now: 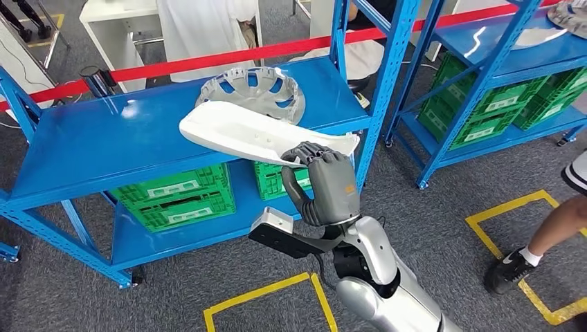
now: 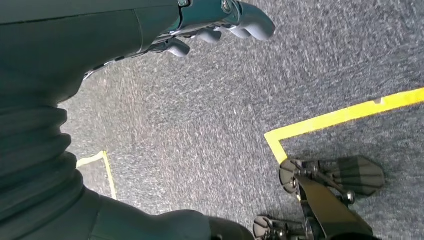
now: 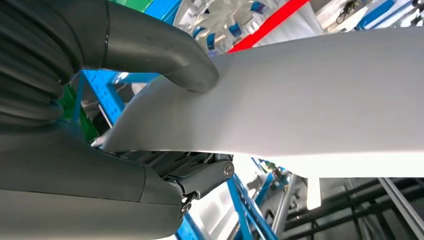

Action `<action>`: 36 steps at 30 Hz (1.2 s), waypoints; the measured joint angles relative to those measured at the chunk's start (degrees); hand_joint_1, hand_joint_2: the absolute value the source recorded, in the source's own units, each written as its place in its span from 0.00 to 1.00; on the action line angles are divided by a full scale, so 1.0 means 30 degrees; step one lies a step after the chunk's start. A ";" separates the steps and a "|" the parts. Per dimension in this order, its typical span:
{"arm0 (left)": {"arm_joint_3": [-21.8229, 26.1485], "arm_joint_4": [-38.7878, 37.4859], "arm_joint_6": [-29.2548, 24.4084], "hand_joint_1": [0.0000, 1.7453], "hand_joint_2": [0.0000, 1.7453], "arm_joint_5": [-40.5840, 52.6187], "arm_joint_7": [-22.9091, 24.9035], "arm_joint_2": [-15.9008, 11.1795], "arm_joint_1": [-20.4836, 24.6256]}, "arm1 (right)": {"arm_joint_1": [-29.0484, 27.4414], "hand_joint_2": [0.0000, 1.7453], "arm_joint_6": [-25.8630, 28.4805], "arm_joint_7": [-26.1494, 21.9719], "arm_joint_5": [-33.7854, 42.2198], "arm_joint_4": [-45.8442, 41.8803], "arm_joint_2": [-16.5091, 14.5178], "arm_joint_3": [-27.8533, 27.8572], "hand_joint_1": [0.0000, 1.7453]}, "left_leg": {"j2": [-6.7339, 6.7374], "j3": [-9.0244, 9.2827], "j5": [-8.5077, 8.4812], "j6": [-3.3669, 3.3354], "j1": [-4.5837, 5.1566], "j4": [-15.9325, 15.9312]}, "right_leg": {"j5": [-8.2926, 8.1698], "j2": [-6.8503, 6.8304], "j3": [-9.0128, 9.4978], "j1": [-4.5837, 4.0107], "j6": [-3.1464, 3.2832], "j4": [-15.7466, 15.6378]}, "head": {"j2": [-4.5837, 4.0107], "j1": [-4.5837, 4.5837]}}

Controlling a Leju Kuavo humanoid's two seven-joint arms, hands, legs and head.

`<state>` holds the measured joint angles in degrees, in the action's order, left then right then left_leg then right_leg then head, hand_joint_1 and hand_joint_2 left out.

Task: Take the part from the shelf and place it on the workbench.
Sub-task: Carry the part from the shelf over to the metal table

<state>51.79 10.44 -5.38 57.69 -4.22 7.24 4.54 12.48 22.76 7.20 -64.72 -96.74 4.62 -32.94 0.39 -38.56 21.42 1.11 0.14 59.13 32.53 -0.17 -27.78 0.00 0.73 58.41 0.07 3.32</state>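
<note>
From the head view, a blue shelf [image 1: 90,138] spans the left and middle of the scene, with a second blue shelf [image 1: 512,55] standing off to its right across a strip of grey carpet [image 1: 429,228]. The right wrist view looks along the underside of the part and past it to blue uprights and a slice of red, while the left wrist view looks down at carpet and a yellow floor line [image 2: 345,114].

On the lower level of the near shelf sit green crates [image 1: 176,197], side by side toward its front edge; what is inside them cannot be made out. More green crates [image 1: 498,104] fill the lower level of the far shelf. A silver wheel cover [image 1: 253,93] lies flat on the top level of the near shelf, near its right rear corner.

The white part [image 1: 256,131], long and flat, hangs over the front edge of that top level, its far end above the shelf surface and its near end out past the edge. The right hand [image 1: 325,176] holds that near end from below, fingers wrapped over its rim. Close behind the hand, the thumb [image 3: 185,65] presses on one face of the part [image 3: 300,100] while the darker fingers [image 3: 200,175] clamp the opposite face.

The left hand [image 2: 215,25] hangs over the carpet, fingers loosely curled and apart, holding nothing.
</note>
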 joint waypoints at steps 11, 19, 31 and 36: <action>0.0207 0.0031 -0.0144 0.00 1.00 -0.0191 0.0137 -0.0110 0.0177 | 0.0266 1.00 -0.0369 -0.0111 -0.0273 0.0140 -0.0670 0.0025 1.00 | -0.0123 0.2316 0.2732 0.0476 -0.0150 0.2052 | -0.2732 -0.0179 -0.3079 0.0095 0.0192 0.0147 | 0.0004 -0.0090; 0.0329 0.0069 -0.0169 0.00 1.00 -0.0250 0.0177 -0.0153 0.0254 | 0.0639 1.00 -0.0685 -0.0399 -0.0129 0.0386 -0.0876 0.0167 1.00 | 0.0002 0.2870 0.2313 -0.0758 -0.0029 -0.0832 | -0.1235 -0.0084 -0.4116 0.0192 -0.0617 0.1878 | 0.0002 -0.0104; 0.0368 0.0098 -0.0144 0.00 1.00 0.0053 0.0193 -0.0182 0.0175 | 0.0927 1.00 -0.0685 -0.0521 -0.0031 0.0841 -0.1002 0.0322 1.00 | -0.0046 0.0048 0.0078 -0.0066 0.0003 -0.0107 | -0.0249 -0.0039 -0.0188 0.0000 0.0064 -0.0118 | 0.0002 -0.0009; 0.0370 0.0091 -0.0144 0.00 1.00 0.0093 0.0200 -0.0215 0.0156 | 0.0797 1.00 -0.0679 -0.0557 -0.0007 0.0863 -0.1044 0.0322 1.00 | -0.0120 -0.1121 0.3786 0.0398 -0.0143 0.3849 | -0.1544 -0.0095 -0.1529 0.0110 0.0465 -0.0160 | 0.0002 -0.0164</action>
<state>52.89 10.71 -5.81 57.96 -3.62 6.59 5.01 14.87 20.72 5.53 -64.74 -94.15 1.49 -31.98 0.03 -41.92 32.77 2.30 -0.29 70.67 27.90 -0.45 -32.37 0.33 2.13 57.93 0.07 2.83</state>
